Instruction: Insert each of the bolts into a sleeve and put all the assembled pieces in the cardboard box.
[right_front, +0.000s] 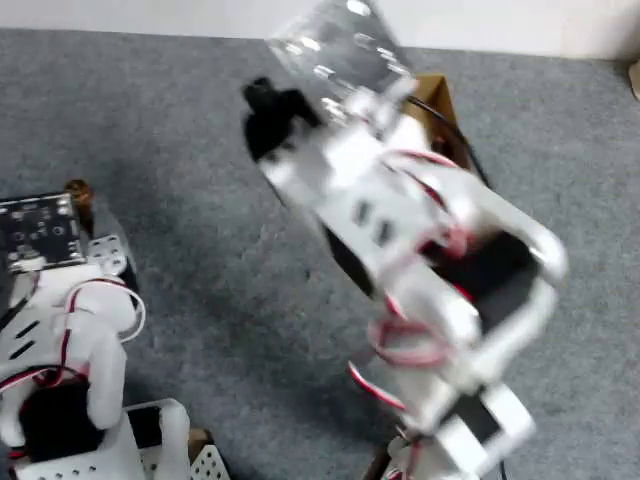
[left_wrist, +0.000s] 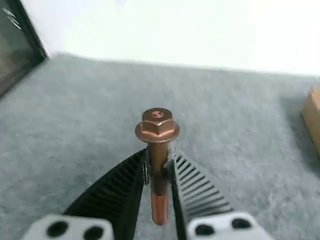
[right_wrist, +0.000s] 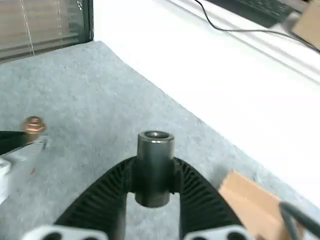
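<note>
Left gripper (left_wrist: 159, 157): both fingers are pressed against the shank of a copper-coloured bolt (left_wrist: 157, 134). The hex head stands clear above the fingertips. The shank runs down between the ribbed pads (left_wrist: 125, 185) and comes out below the fingers. The bolt sits crosswise to the fingers, not in line.

Right gripper (right_wrist: 154, 166): the fingers are clamped on a dark grey sleeve (right_wrist: 155, 150), one finger on each side of its lower half. The open end of the sleeve sticks out past the fingertips, and I can see into the bore. Its other end hangs in the gap between the fingers.

Both parts are held above the grey mat (left_wrist: 75, 125), and neither touches it.

The cardboard box (right_wrist: 250, 205) sits on the mat off to one side of the right fingers, lower than the sleeve and apart from it. From the left wrist I see only a corner of it, well to the side of the bolt.

In the right wrist view the bolt head shows well off to the other side of the sleeve, gripped by a dark finger (right_wrist: 12, 141) of the left gripper. Bolt and sleeve are well apart; the bolt is not in the sleeve.

High view: the right arm (right_front: 400, 230) reaches up beside the box, and the left arm (right_front: 60, 330) is at the near corner.
</note>
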